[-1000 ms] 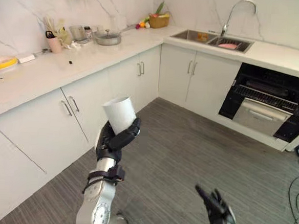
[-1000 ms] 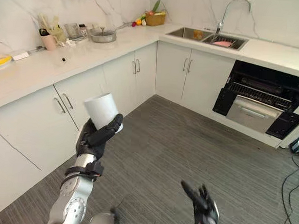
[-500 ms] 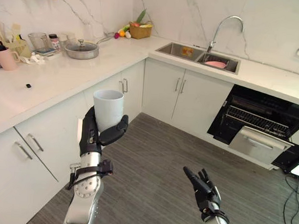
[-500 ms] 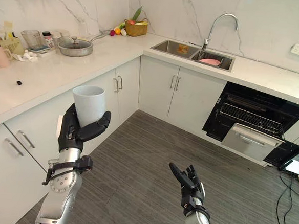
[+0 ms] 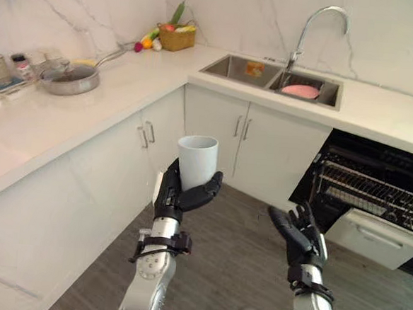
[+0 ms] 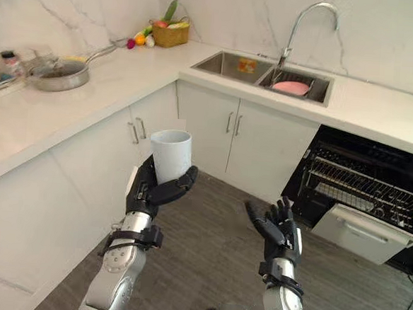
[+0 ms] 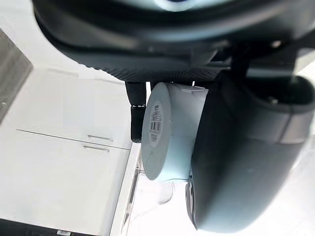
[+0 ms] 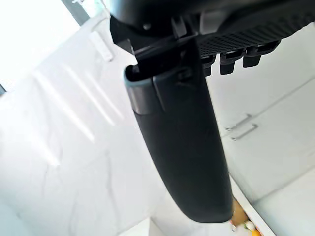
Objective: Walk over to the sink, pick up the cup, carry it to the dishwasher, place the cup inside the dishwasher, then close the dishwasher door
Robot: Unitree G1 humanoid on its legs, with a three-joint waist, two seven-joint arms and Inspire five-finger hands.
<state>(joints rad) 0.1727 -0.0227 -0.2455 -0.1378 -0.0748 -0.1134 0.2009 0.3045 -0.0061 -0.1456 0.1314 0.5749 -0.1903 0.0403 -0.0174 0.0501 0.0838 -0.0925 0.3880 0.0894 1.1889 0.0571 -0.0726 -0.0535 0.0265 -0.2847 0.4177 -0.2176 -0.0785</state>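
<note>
My left hand (image 5: 175, 194) holds a pale blue-white cup (image 5: 196, 161) upright at chest height, thumb and fingers curled round its lower half. In the left wrist view the cup (image 7: 170, 132) lies against the palm with its labelled base showing. My right hand (image 5: 299, 234) floats open beside it, holding nothing. The dishwasher (image 5: 374, 191) stands open at the right under the counter, its wire rack (image 5: 371, 189) visible and its door (image 5: 374, 238) lowered. The sink (image 5: 272, 73) sits on the far counter under a curved tap (image 5: 322, 25).
White cabinets (image 5: 121, 156) run along the left and far sides. A pan (image 5: 70, 78) and a basket of vegetables (image 5: 164, 35) sit on the left counter. A pink item (image 5: 300, 91) lies in the right basin. Grey plank floor (image 5: 241, 264) lies between me and the dishwasher.
The camera has moved closer to the sink corner and the dishwasher. The cup stays in my left hand, now nearer the middle. My right hand has risen higher with its fingers spread.
</note>
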